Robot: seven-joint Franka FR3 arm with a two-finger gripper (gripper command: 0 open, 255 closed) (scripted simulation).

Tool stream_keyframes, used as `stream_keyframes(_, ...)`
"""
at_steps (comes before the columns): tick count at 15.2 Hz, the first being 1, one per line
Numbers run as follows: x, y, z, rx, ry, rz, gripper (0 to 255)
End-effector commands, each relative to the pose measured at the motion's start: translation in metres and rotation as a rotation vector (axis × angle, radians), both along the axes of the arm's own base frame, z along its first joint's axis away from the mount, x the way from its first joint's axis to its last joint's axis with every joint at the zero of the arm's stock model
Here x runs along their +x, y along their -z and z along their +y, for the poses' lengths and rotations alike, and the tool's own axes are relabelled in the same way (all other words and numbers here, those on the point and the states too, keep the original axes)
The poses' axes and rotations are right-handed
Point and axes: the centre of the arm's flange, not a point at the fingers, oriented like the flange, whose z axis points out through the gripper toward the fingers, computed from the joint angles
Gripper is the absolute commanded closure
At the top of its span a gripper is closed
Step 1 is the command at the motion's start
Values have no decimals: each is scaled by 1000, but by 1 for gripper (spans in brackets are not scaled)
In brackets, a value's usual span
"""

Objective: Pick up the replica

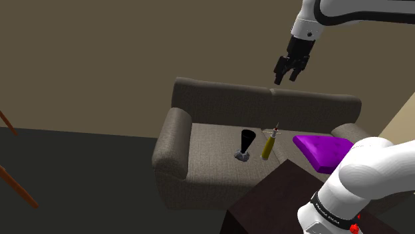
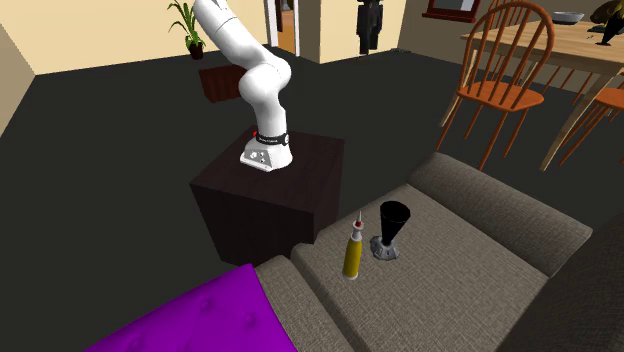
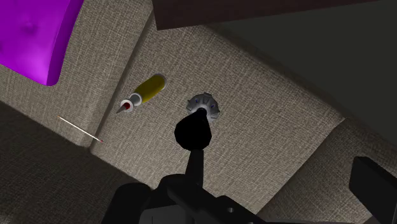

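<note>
Your gripper (image 1: pixel 285 80) hangs high in the shoulder view's upper right, above the backrest of the sofa (image 1: pixel 213 143). Its fingers are parted with nothing between them. The replica (image 1: pixel 245 146), a black cone upright on a grey base, stands on the seat just below the frame's centre. A yellow bottle (image 1: pixel 267 145) stands just beside it on the right. A purple cushion (image 1: pixel 322 151) lies further right.
</note>
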Motion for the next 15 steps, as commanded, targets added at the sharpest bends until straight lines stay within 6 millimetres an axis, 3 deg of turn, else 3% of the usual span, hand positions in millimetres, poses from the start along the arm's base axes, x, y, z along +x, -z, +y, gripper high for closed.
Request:
stream_keyframes(1,0,0,0,0,0,0,0)
stream_keyframes(15,13,139,-126,25,-84,-2,0)
